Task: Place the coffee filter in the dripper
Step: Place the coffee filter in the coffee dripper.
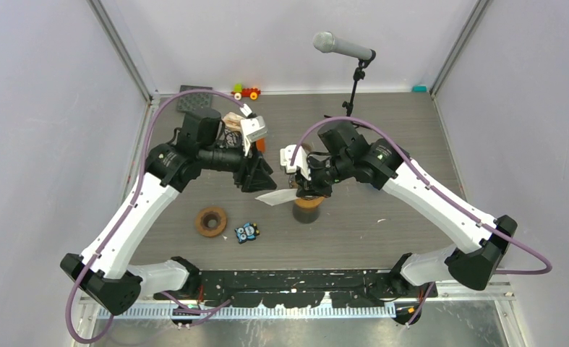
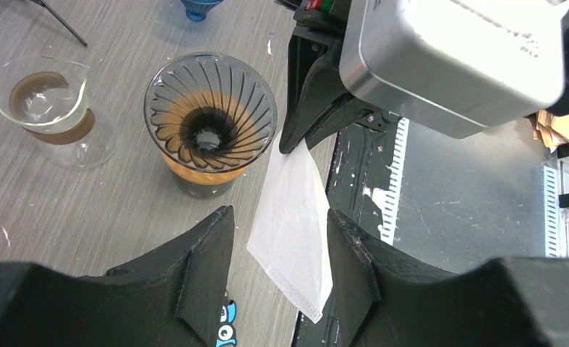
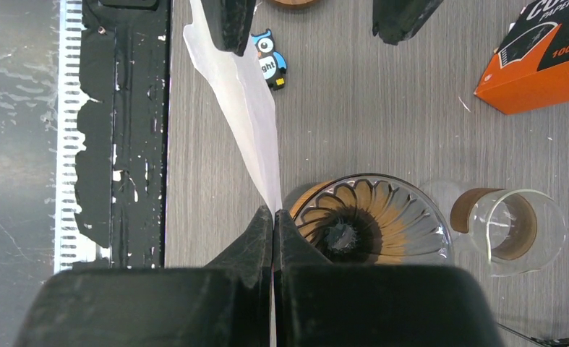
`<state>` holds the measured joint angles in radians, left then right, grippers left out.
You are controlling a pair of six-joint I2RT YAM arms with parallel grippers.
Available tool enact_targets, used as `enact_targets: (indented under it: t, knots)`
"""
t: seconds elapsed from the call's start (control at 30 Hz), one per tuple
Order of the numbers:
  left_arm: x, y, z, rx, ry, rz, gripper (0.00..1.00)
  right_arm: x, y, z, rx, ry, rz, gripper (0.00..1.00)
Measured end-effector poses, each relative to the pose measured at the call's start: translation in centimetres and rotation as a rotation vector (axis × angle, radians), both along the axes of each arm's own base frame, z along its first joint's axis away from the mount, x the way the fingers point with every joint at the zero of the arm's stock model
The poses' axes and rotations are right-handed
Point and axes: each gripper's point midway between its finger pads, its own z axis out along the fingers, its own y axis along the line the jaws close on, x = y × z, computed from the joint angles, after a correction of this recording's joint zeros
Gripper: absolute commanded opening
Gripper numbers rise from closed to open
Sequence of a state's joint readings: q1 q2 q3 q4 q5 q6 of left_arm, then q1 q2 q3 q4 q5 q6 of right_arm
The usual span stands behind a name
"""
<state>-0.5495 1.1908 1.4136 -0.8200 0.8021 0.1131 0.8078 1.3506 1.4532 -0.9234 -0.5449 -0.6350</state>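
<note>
- The table [image 1: 382, 144] carries everything. Both arms meet over its middle, and the right arm is the nearer one to the dripper.
- The dripper [image 3: 371, 217], a ribbed glass cone on a brown base, stands upright and has nothing inside. A glass server [image 3: 516, 224] stands just beside it.
- The left gripper [image 2: 280, 217] has its fingers part open, one on each side of the free end of the filter. Whether a finger touches the paper, I cannot tell.
- The right gripper [image 3: 274, 213] has its fingers pressed together and pinches one corner of the filter. In the right wrist view, the rim of the dripper is just beside these fingertips.
- The coffee filter [image 2: 288, 224] is white and still folded flat. It hangs in the air, not in the dripper. Its long axis runs from the pinched corner away from the dripper, toward the left gripper.
- My judgement: the next move depends on this direction. The paper points away from the cone, so it must be opened and turned over the mouth of the dripper. The parted left fingers are well placed to take the free end.
</note>
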Motion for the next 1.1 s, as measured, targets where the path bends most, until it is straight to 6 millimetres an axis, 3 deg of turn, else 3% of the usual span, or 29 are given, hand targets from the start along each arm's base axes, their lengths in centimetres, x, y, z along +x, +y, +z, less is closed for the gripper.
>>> enact_targets:
  t: [0.33,1.1]
  knots:
    - [-0.3,-0.2,-2.0,0.038,-0.006,-0.02,0.51,-0.2,0.0,0.0,0.0,0.01,0.007,0.01]
    - [-0.7,-0.1,-2.6,0.08,-0.083,-0.046,0.54,-0.1,-0.1,-0.7,-0.023,0.016,0.009,0.01]
